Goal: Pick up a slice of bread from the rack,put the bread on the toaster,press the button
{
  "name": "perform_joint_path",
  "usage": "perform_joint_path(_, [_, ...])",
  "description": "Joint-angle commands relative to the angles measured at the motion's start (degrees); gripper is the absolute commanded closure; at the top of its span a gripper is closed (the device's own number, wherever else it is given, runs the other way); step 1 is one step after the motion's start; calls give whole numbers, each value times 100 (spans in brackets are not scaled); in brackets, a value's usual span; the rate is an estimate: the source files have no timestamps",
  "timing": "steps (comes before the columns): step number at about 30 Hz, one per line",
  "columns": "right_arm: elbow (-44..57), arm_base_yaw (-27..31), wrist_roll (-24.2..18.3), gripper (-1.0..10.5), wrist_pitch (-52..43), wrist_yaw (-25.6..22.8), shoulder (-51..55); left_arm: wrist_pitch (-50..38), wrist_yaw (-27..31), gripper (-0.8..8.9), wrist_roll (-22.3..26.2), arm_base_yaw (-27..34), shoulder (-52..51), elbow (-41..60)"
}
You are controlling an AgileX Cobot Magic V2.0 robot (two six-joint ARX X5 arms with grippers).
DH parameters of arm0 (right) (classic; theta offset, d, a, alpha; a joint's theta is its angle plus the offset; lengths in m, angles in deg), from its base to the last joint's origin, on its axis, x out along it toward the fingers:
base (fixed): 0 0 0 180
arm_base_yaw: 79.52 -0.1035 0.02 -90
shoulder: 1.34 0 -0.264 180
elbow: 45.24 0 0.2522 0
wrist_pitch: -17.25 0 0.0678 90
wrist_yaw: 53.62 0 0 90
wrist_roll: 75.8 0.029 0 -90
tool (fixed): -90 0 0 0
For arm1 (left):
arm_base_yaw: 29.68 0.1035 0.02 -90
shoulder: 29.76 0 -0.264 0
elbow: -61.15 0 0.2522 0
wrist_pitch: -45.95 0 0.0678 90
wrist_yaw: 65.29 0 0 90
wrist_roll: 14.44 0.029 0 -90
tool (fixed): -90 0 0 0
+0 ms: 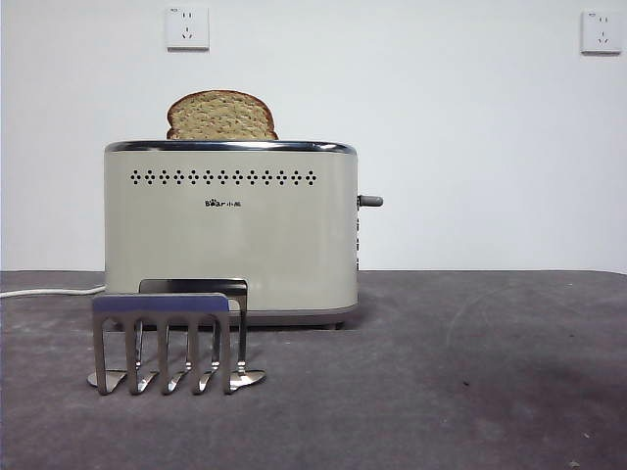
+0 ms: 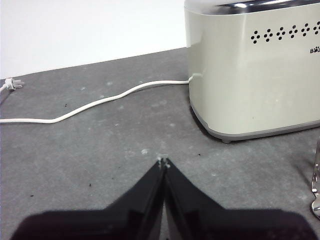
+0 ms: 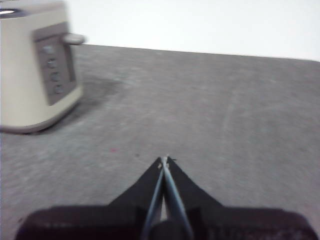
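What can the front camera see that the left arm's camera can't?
Only the front view shows the slice of bread poking out of the toaster, the whole rack, the lever and two wall sockets. Only the left wrist view shows the plug on the cord's end and the shut left gripper. Both show the toaster, the white cord and the grey table.

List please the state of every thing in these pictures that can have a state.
Brown wholegrain slice of bread: upright in the toaster, top sticking out.
Cream-beige boxy toaster: loaded, side lever up.
Shiny steel rack: no bread in it.
White power cord: unplugged.
Left gripper: shut.
Right gripper: shut.
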Motion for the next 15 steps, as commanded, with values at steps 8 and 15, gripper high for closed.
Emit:
perform_joint_path(8, [81,-7,227,946,39,-74,17,-9,7,817,-46,17,-17,81])
perform_joint_path(15, [81,-7,214,946,26,-74,13,-7,9,817,-44,17,-17,81])
